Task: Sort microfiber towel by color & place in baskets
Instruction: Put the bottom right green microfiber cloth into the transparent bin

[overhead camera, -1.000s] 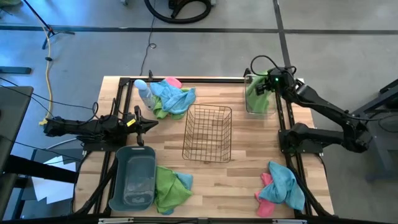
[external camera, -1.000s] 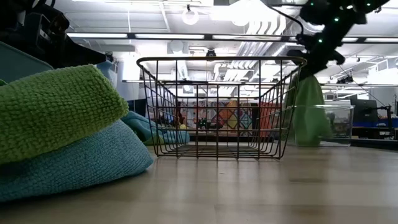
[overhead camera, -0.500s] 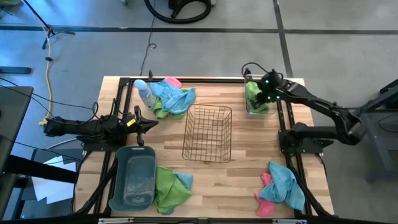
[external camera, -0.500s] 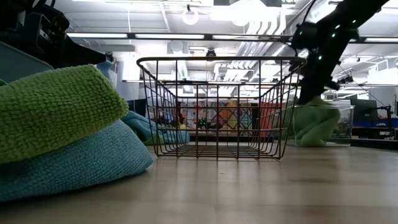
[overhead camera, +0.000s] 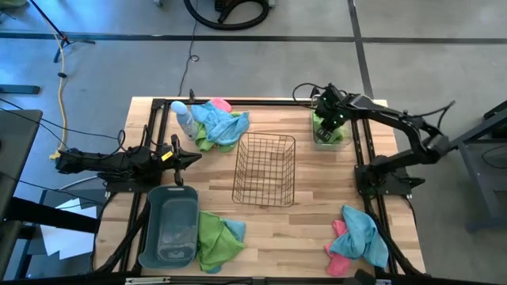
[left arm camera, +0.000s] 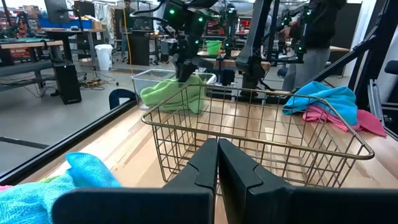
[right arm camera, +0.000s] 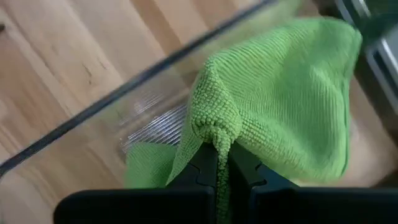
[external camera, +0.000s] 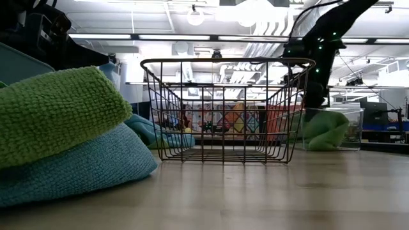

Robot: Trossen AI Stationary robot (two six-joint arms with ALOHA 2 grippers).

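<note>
My right gripper (right arm camera: 216,152) is shut on a green towel (right arm camera: 280,99) and reaches down into the clear plastic bin (overhead camera: 346,141) at the table's far right. The towel (external camera: 323,131) lies heaped inside the bin (external camera: 354,121). My left gripper (overhead camera: 196,156) is shut and holds nothing. It waits at the table's left and points level at the copper wire basket (overhead camera: 264,170) in the middle. The grey-blue tub (overhead camera: 169,226) stands at the near left. My right gripper pinches a bunched-up fold (right arm camera: 211,134) of the green towel between its two fingers. The fingers come steeply from above, pointing down into the bin. The rest of the towel spreads slack below them and rests on the bin's floor.
Mixed blue, green and pink towels (overhead camera: 218,123) lie at the far left beside a pale blue spray bottle (overhead camera: 184,119). A green and blue pile (overhead camera: 215,241) lies by the tub. A blue and pink pile (overhead camera: 358,237) lies at the near right.
My right gripper has gone down into the clear bin, shifting toward the table's left, and has tipped and rolled until it points steeply down. The green towel, which hung long below it, has sunk into the bin and heaped up on its floor.
</note>
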